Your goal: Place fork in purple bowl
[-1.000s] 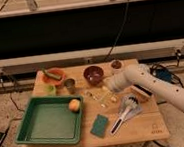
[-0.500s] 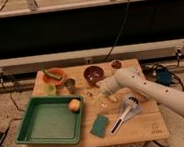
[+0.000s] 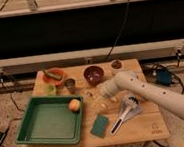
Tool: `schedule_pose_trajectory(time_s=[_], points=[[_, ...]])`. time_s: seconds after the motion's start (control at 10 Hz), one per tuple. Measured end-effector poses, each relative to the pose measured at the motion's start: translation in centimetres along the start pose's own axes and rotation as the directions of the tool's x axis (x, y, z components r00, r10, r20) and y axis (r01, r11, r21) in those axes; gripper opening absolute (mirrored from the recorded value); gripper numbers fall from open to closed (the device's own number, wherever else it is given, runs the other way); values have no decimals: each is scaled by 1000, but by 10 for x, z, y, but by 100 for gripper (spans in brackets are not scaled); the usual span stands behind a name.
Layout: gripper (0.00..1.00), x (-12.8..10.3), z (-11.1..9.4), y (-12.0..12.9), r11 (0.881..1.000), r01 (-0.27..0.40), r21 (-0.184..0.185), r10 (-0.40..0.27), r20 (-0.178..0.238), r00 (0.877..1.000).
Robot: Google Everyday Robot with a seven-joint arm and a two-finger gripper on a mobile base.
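where the white arm (image 3: 153,93) reaches in from the lower right of the frame, its pincer (image 3: 100,91) hangs low over the middle of the wooden table (image 3: 142,127), just below the purple bowl (image 3: 93,74). the pincer stands spread wide and nothing shows in its hold. the fork (image 3: 90,94) appears as a small pale glint lying on the table just left of the pincer, between the purple bowl above and the green tray (image 3: 46,121) at lower left; whether the pincer touches it cannot be told. the purple bowl sits upright in the upper middle of the table, with a small metal cup (image 3: 70,84) to its left and an orange bowl (image 3: 54,75) further left, a green thing lying across it. a round orange fruit (image 3: 74,105) rests at the tray's upper right corner. a small yellowish piece (image 3: 103,105) lies just below the pincer. a white-handled utensil (image 3: 122,117) lies slanted under the arm, and a green sponge (image 3: 99,125) lies flat to its left near the lower edge of the table.
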Motion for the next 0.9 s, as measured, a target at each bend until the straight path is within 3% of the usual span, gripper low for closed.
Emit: schedule_pose_trajectory(time_s=[0.5, 0.9], points=[[80, -3, 20, 9, 1000, -11, -17, 11, -1, 1000], [80, 4, 30, 3, 997, -71, 40, 71, 5, 997]])
